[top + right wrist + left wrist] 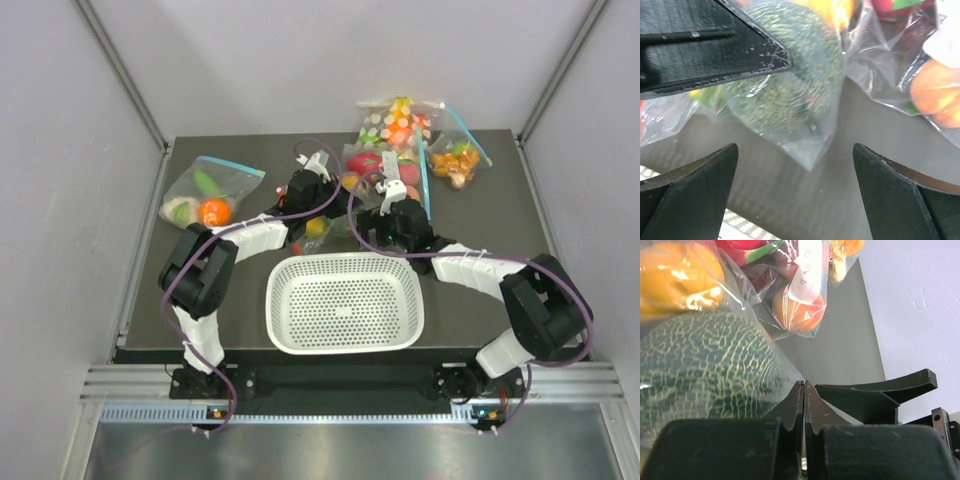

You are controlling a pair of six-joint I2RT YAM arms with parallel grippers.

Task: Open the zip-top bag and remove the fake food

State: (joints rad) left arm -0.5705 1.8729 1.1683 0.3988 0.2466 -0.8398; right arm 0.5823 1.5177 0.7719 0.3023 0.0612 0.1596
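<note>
Blue-zipped bag point(212, 188) with green and orange toys at 10 o'clock on table point(480, 290), left gripper point(804, 387) jaws pinching zip-top bag point(807, 142) holding green melon point(705, 365), 12 o'clock of white basket point(345, 300), right gripper point(795, 150) jaws spread facing it.

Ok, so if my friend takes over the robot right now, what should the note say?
Left hand: shut, it seems pinching the plastic of the zip-top bag beside the melon.
Right hand: open, one finger on each side of the bag's corner, not touching it.
Things: the bag sits mid-table behind the white basket. The melon and a yellow-orange piece are inside it.
Done: bag gripped, no food out.
To do: open the zip, which is hidden in these views, then take the food out.
</note>
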